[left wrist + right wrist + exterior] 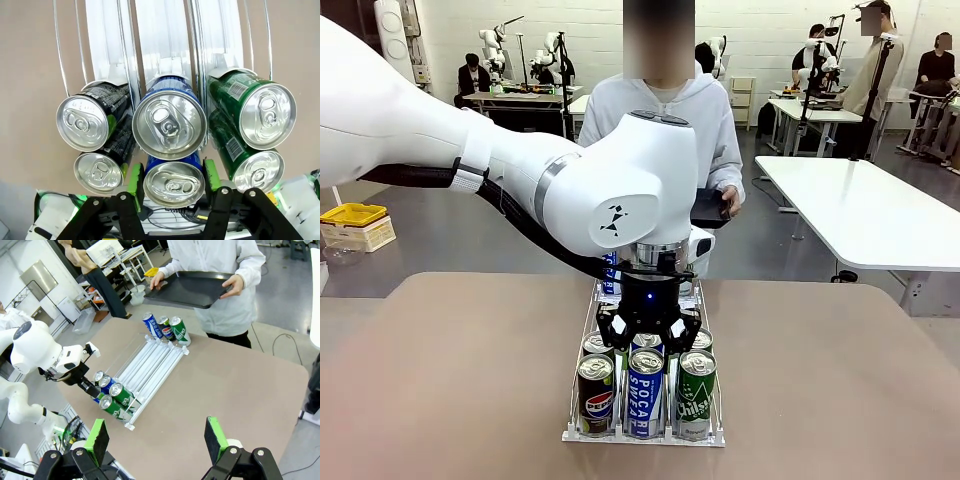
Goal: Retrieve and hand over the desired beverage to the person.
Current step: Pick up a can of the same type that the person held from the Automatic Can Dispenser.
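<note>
A white wire rack (620, 436) with three lanes holds upright cans: dark Pepsi (595, 392), blue Pocari Sweat (646, 392) and green Chilsung (696, 392) in the near row. My left gripper (648, 338) reaches down onto the near row. Its green pads (134, 180) press both sides of a blue can (174, 183) in the middle lane, so it is shut on that can. The person (660, 110), in a white hooded jacket, stands at the far side holding a black tray (190, 287). My right gripper (156, 440) hangs open, high above the table.
Three more cans (164, 327) stand at the rack's far end, close to the person. Black cans (84, 122) and green cans (265, 115) crowd the held can on both sides. Bare brown tabletop (840, 380) lies left and right of the rack.
</note>
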Motion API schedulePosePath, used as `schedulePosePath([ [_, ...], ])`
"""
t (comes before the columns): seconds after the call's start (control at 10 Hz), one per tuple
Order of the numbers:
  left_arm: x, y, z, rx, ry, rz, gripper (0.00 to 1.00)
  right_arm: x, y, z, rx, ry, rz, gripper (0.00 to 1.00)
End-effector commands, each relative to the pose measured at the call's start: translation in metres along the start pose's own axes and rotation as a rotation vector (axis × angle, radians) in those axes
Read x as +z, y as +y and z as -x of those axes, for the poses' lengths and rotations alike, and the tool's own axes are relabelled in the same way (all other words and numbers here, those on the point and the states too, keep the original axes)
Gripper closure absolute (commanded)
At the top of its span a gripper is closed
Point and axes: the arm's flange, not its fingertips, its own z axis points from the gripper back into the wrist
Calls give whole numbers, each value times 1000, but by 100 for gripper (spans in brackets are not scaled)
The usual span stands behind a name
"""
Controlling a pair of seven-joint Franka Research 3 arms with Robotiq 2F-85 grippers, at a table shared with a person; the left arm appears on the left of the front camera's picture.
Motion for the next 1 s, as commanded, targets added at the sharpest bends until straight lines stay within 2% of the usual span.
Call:
schedulePosePath([
  [0.0, 11, 7, -3, -40, 19, 12, 98, 0, -1, -4, 15, -23, -24, 0],
  [0.4, 134, 32, -2, -145, 44, 98, 100, 0, -1, -4, 15, -23, -24, 0],
  [0.6, 209, 41, -3, -130, -25, 135, 100, 0, -1, -4, 15, -23, -24, 0],
  [0.9, 267, 27, -24, -99, -67, 49, 100, 0, -1, -4, 15, -23, -24, 0],
])
